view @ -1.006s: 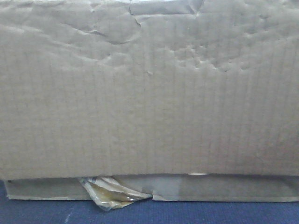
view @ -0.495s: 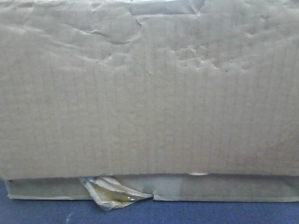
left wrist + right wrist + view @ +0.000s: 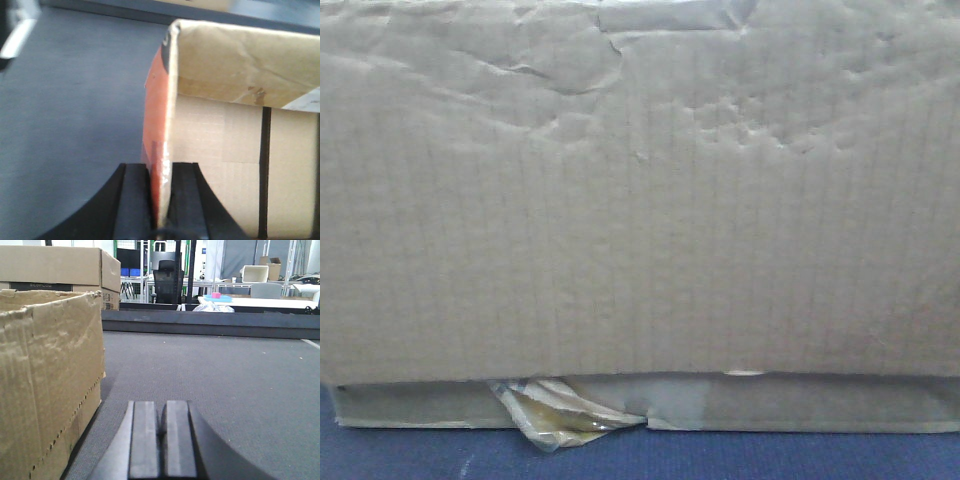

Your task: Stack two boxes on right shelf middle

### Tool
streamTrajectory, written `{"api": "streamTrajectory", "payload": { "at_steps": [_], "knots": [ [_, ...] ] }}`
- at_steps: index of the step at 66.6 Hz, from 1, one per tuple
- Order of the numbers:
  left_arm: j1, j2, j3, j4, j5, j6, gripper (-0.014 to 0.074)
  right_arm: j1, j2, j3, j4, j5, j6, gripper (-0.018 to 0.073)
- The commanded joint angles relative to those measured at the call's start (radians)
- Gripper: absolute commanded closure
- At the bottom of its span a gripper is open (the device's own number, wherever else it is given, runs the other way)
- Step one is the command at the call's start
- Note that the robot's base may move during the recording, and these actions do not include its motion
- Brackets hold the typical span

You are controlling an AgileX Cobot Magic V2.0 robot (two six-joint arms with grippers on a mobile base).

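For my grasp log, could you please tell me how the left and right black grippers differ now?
The left black gripper is clamped on the wall of an open brown cardboard box with an orange outer face; the right black gripper is shut on nothing. The left one's jaws are parted by that wall; the right one's meet, beside a creased brown cardboard box, not touching it. Both have the same black two-finger build.

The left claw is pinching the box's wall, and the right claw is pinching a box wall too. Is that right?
Not quite. The left gripper does pinch the box wall, but in the right wrist view the right gripper is shut on nothing; the cardboard box stands beside it, apart.
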Motion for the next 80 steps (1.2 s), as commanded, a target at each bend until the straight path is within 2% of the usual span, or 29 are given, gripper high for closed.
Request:
{"api": "streamTrajectory", "payload": {
  "at_steps": [1,5,13,29,54,80],
  "knots": [
    [-0.139,-0.005,-0.008,0.107,-0.023,-0.119,0.0707,-0.003,-0.003,0.0,0.005,-0.024,-0.008,0.0727],
    [-0.186,-0.003,-0.008,0.121,-0.023,-0.17,0.0707,-0.003,-0.003,0.0,0.005,-0.024,-0.008,0.0727],
    [-0.252,0.012,0.012,0.121,-0.023,-0.208,0.0707,-0.003,-0.003,0.0,0.005,-0.024,-0.008,0.0727],
    [-0.267,0.035,0.177,0.116,-0.023,-0.325,0.0707,-0.003,-0.003,0.0,0.005,-0.024,-0.008,0.0727],
    [-0.267,0.035,0.425,0.072,-0.023,-0.378,0.0707,-0.003,-0.003,0.0,0.005,-0.024,-0.008,0.0727],
    [-0.324,0.109,0.443,0.066,-0.023,-0.38,0.0707,-0.003,-0.003,0.0,0.005,-0.024,-0.008,0.0727]
  ]
}}
